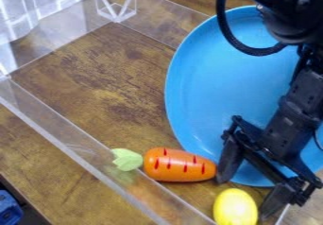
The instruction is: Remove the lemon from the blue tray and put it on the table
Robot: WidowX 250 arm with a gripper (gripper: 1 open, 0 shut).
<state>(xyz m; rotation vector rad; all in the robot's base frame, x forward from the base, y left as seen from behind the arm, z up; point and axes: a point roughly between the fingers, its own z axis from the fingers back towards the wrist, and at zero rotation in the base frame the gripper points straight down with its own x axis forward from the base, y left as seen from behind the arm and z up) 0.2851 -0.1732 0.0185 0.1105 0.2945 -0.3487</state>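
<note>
One step looks done: the lemon [233, 208] lies on the table [101, 87] beside the blue tray [209, 77]; the gripper [265, 177] stands wide open, empty, just right of the carrot, so reaching for it seems next

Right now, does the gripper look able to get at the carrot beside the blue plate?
Probably yes. The open gripper hangs just right of the carrot, which lies bare on the table with nothing over it. The clear wall in front could crowd the jaws.
</note>
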